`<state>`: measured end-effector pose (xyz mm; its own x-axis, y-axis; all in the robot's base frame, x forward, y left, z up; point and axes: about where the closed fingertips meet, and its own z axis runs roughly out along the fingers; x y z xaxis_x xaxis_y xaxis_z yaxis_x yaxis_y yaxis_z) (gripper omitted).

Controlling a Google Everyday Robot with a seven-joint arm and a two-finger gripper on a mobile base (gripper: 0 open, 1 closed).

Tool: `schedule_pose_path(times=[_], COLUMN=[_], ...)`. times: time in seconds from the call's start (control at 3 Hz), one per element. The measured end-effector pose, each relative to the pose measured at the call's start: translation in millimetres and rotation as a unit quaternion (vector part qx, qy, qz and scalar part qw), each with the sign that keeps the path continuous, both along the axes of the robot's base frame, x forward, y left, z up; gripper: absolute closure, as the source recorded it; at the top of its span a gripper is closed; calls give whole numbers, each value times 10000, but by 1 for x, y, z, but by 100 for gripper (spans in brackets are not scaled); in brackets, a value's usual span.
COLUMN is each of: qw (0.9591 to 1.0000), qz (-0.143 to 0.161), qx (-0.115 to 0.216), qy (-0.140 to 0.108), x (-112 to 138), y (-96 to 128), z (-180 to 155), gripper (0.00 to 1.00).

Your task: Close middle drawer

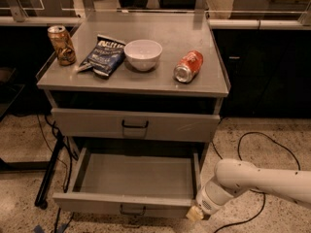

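The middle drawer (97, 202) of the grey metal cabinet stands pulled far out and shows an empty grey inside. Its small dark wire handle (132, 210) sits at the centre of the flat front, near the bottom edge of the view. Above it the taller-fronted top drawer (134, 125) is closed. The lowest drawer is hidden below the open one. My white arm (257, 178) comes in from the right, and my gripper (195, 213) is low at the right end of the middle drawer's front, close beside that corner.
On the cabinet top (194, 33) stand a gold can (61, 44), a blue chip bag (104, 56), a white bowl (143, 54) and a red can (188, 66) on its side. Black cables (252, 142) lie on the floor at right. A black stand leg (48, 176) is at left.
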<state>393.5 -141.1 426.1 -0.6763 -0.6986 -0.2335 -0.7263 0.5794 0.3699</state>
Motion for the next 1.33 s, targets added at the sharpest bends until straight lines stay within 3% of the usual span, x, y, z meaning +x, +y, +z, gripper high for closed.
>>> schedule_pose_path(times=[0.33, 1.33], qw=[9999, 9999], qz=[96, 100], qx=[-30, -31], qy=[-26, -26], x=[10, 10], y=[4, 5], z=[-1, -1], gripper=[100, 27])
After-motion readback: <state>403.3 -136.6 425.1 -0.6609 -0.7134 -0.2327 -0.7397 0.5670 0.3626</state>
